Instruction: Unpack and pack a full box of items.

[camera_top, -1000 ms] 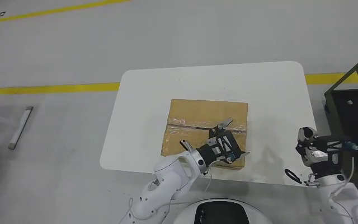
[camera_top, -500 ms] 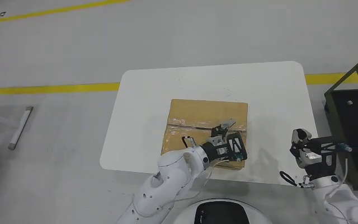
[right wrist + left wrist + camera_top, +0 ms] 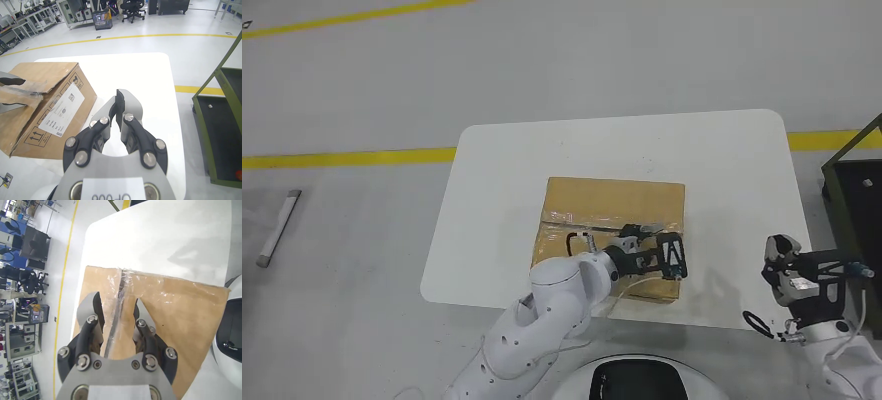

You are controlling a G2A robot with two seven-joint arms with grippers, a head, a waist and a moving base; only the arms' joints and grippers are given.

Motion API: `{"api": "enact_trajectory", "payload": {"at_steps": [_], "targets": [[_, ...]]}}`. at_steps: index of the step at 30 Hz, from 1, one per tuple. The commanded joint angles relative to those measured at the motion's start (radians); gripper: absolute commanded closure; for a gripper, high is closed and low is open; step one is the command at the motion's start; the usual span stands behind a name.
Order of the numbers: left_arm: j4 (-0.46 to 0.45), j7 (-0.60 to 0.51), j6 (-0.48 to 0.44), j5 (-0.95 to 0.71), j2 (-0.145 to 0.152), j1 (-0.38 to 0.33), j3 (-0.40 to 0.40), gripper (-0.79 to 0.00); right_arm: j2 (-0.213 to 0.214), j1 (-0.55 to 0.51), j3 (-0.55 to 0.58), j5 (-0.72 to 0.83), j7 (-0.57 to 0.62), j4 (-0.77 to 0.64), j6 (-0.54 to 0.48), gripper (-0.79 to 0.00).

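Cardboard box sits mid-tabletop, toward the near edge. Left gripper is over the box top, fingers spread either side of the taped seam, grasping nothing. Right gripper is by the tabletop's near right corner, fingers pressed together, empty.

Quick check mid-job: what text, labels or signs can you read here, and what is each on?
White label on the cardboard box side: print too small to read.
Black handling symbols beside it: two up arrows; the rest unclear.
Tag behind the right gripper: upside down, cut off by the picture's edge; not readable whole.
Nothing can be quoted with confidence.
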Motion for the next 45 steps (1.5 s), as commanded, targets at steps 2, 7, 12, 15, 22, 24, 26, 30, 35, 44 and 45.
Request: {"api": "enact_trajectory", "payload": {"at_steps": [2,7,12,15,22,24,26,30,35,44,45], "targets": [[0.002,-0.010,-0.008,0.022,-0.001,-0.005,0.005,-0.391,-0.001,-0.001,-0.003,-0.001,0.000,-0.001,0.000,0.000],[0.011,-0.002,-0.028,0.067,-0.002,-0.019,0.014,-0.391,-0.003,-0.002,-0.003,0.000,-0.002,0.000,0.001,0.000],[0.019,0.012,-0.022,0.090,-0.004,-0.021,0.012,-0.345,-0.005,-0.002,-0.003,-0.001,-0.002,-0.001,0.003,0.000],[0.025,0.014,-0.015,0.100,-0.005,-0.021,0.009,-0.317,-0.006,-0.001,-0.004,-0.001,-0.002,-0.001,0.004,0.000],[0.030,0.021,-0.007,0.121,-0.007,-0.017,0.003,-0.188,-0.008,0.003,-0.006,-0.001,0.002,0.003,0.001,0.000],[0.029,0.022,-0.007,0.125,-0.007,-0.014,0.000,0.000,-0.009,0.004,-0.007,-0.001,0.003,0.004,0.001,0.000],[0.026,0.023,-0.005,0.127,-0.007,-0.011,-0.005,0.000,-0.009,0.004,-0.008,-0.003,0.005,0.004,0.001,0.000],[0.018,0.019,0.004,0.126,-0.007,-0.002,-0.019,0.000,-0.010,0.006,-0.009,-0.003,0.008,0.004,-0.001,0.000],[0.003,0.010,0.021,0.119,-0.008,0.003,-0.043,0.000,-0.012,0.010,-0.011,0.001,0.008,0.002,-0.002,0.000],[-0.023,-0.020,0.157,0.025,-0.014,0.015,-0.142,0.000,-0.021,0.051,-0.022,0.135,-0.017,0.001,0.011,0.000],[-0.025,-0.023,0.169,0.024,-0.014,0.015,-0.152,0.000,-0.022,0.062,-0.027,0.153,-0.019,0.002,0.013,0.000]]}}
